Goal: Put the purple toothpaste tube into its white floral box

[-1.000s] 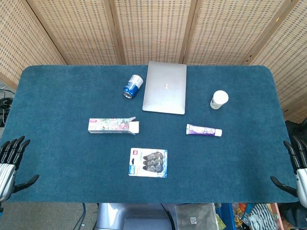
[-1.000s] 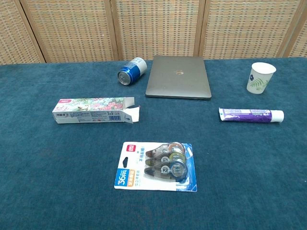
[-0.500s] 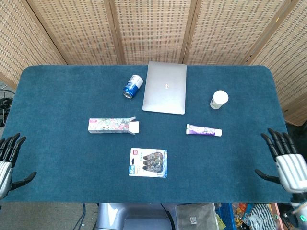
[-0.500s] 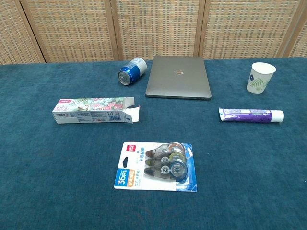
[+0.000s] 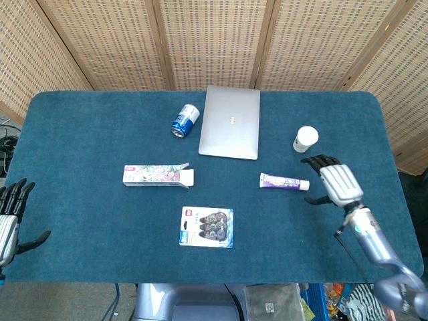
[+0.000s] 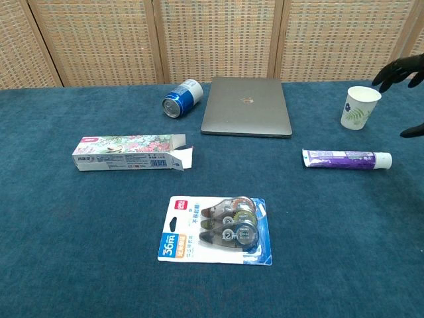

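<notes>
Blue worktop (image 5: 80,134) before wicker screens. Reaching stage: right robot hand (image 5: 334,182) spread wide, empty, just beside purple toothpaste tube (image 5: 284,181). Next: grasp, carry well left to floral box (image 5: 158,175), open-flapped end.

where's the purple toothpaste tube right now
In the head view the purple toothpaste tube lies right of centre, just below the paper cup, its cap toward the right hand.
</notes>
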`<state>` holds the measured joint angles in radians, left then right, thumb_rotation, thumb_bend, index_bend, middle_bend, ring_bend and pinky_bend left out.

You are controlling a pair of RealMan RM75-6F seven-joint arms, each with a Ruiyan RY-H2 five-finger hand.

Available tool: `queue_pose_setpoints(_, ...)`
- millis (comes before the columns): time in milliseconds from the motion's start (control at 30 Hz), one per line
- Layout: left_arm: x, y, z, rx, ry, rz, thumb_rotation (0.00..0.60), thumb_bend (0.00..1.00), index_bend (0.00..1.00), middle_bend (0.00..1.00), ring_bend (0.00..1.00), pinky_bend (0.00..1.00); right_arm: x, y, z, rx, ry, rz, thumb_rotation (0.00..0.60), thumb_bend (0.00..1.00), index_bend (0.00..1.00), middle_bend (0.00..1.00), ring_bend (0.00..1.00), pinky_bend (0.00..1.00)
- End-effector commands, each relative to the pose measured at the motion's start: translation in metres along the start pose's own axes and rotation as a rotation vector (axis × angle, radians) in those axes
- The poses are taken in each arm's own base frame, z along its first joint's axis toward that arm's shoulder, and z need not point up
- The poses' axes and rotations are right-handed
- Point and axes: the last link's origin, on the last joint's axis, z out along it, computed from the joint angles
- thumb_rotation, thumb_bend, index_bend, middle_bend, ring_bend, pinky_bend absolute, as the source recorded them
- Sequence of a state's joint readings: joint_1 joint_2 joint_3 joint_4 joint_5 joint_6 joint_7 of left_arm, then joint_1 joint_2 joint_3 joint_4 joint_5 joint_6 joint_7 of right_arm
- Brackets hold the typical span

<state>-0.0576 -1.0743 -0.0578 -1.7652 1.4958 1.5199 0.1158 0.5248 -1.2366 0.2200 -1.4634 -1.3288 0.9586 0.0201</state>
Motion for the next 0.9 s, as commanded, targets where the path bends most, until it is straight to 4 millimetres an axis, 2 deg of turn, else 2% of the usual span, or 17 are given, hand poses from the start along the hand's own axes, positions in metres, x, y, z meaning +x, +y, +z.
queue_pose_setpoints(33,0.0,-0.001,0.002,0.008,0.0,-0.003,0.6,0.19,0.0,0.0,0.0,0.0,-0.021,-0.007,0.027,-0.034,-0.044,-0.034,0.6,0.21,0.27,0.29,0.2,0.21)
queue_pose_setpoints(167,-0.002,-0.001,0.004,0.01,-0.012,-0.003,0.6,0.19,0.0,0.0,0.0,0.0,-0.042,-0.007,0.036,-0.071,-0.081,-0.06,0.6,0.24,0.3,0.32,0.21,0.21)
queue_pose_setpoints(200,-0.003,0.001,0.005,0.003,-0.017,0.001,0.6,0.19,0.0,0.0,0.0,0.0,-0.056,-0.006,0.043,-0.099,-0.117,-0.06,0.6,0.25,0.3,0.32,0.21,0.21)
queue_pose_setpoints(333,-0.004,0.001,0.006,0.005,-0.024,0.002,0.6,0.19,0.0,0.0,0.0,0.0,-0.071,-0.008,0.057,-0.139,-0.129,-0.067,0.6,0.28,0.3,0.32,0.22,0.22)
queue_pose_setpoints(900,-0.005,-0.001,0.011,0.021,-0.036,0.002,0.6,0.19,0.0,0.0,0.0,0.0,-0.084,-0.004,0.069,-0.176,-0.157,-0.104,0.6,0.3,0.35,0.36,0.26,0.24)
